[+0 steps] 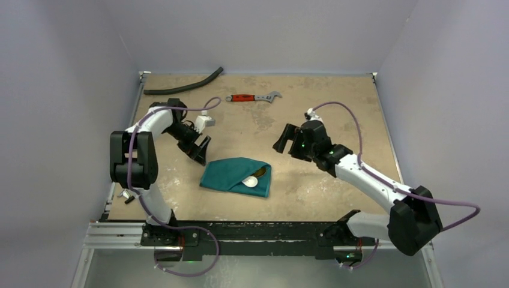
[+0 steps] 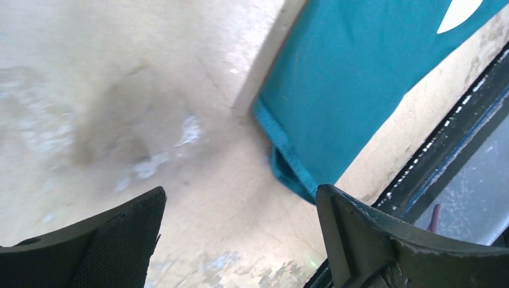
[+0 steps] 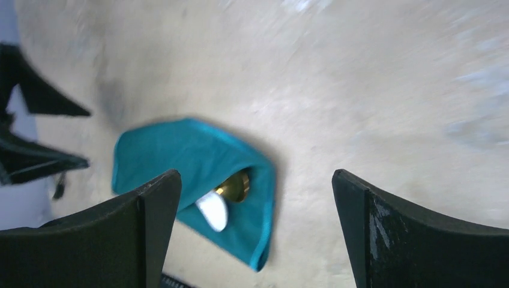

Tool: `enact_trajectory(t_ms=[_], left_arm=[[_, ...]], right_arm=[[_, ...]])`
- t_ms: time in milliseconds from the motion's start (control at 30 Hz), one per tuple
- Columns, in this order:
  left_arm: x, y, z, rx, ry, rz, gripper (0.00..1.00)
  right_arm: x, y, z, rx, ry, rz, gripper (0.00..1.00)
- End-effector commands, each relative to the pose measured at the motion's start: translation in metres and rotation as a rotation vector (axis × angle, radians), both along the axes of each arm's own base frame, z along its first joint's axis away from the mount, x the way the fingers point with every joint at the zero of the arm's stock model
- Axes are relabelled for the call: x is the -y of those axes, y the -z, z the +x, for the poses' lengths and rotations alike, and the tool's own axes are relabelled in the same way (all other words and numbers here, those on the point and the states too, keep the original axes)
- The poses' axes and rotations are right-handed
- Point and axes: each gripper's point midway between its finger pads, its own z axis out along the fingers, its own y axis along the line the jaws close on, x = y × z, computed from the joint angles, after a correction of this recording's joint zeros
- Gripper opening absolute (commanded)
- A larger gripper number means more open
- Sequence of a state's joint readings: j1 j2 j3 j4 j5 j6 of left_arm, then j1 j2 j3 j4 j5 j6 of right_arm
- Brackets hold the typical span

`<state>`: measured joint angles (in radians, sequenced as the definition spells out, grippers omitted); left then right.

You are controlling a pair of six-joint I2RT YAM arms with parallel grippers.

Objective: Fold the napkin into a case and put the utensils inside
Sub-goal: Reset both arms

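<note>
While the left claw [image 1: 201, 151] and right claw [image 1: 288, 143] gape apart, a smooth white spoon [image 1: 250, 182] pokes from the soft teal case [image 1: 228, 174], four o'clock side.

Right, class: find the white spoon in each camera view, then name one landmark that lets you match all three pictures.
Top external: the white spoon lies just below centre, poking out of the teal case.
Left wrist: only a white sliver shows, at the top right corner.
Right wrist: lower left of centre, beside the tan utensil.
Shared landmark: the teal case.
</note>
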<state>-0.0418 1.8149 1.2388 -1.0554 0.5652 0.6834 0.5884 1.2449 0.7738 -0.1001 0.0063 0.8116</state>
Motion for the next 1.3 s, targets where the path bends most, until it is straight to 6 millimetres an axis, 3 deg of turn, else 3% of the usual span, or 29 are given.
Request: enact_trajectory(t_ms=[0,100,233,400,500,667,800,933,1033,1067,1133,1233,1267], left_arm=[[-0.021,-0.024,0.027,0.081,-0.041,0.028,0.95],[-0.032,-0.031,0.064,0.200,-0.181,0.013,0.96],[-0.047,-0.032,0.121,0.419,-0.410,0.033,0.98],[-0.055,-0.029,0.142,0.658,-0.554,-0.046,0.99],[-0.057,-0.027,0.144,0.799,-0.612,-0.085,0.98],[-0.073,-0.023,0.143,0.955,-0.717,-0.085,0.98],[-0.077,-0.027,0.140,1.011,-0.810,-0.146,0.98],[-0.071,-0.037,0.118,1.162,-0.824,-0.247,0.99],[-0.068,-0.041,0.102,1.226,-0.800,-0.229,0.99],[-0.065,-0.034,0.091,1.234,-0.804,-0.212,0.99],[-0.055,-0.045,0.087,1.329,-0.788,-0.247,0.99],[-0.057,-0.024,0.105,1.224,-0.779,-0.123,0.99],[-0.057,-0.027,0.113,1.222,-0.790,-0.155,0.98]], right_arm=[[0.068,-0.024,0.041,0.157,0.167,-0.231,0.99],[0.107,-0.044,0.076,0.377,0.287,-0.397,0.99],[0.169,-0.057,0.096,0.533,0.499,-0.504,0.99],[0.237,-0.060,0.107,0.589,0.683,-0.593,0.99],[0.254,-0.062,0.107,0.670,0.730,-0.573,0.99],[0.254,-0.065,0.105,0.841,0.729,-0.526,0.99],[0.250,-0.050,0.116,0.861,0.657,-0.586,0.99],[0.245,-0.032,0.110,0.894,0.608,-0.578,0.99],[0.236,-0.032,0.099,0.995,0.528,-0.611,0.99],[0.231,-0.037,0.099,1.034,0.503,-0.619,0.99],[0.228,-0.027,0.103,0.985,0.472,-0.628,0.99],[0.229,-0.018,0.117,0.928,0.457,-0.609,0.99],[0.230,-0.015,0.119,0.905,0.458,-0.579,0.99]])
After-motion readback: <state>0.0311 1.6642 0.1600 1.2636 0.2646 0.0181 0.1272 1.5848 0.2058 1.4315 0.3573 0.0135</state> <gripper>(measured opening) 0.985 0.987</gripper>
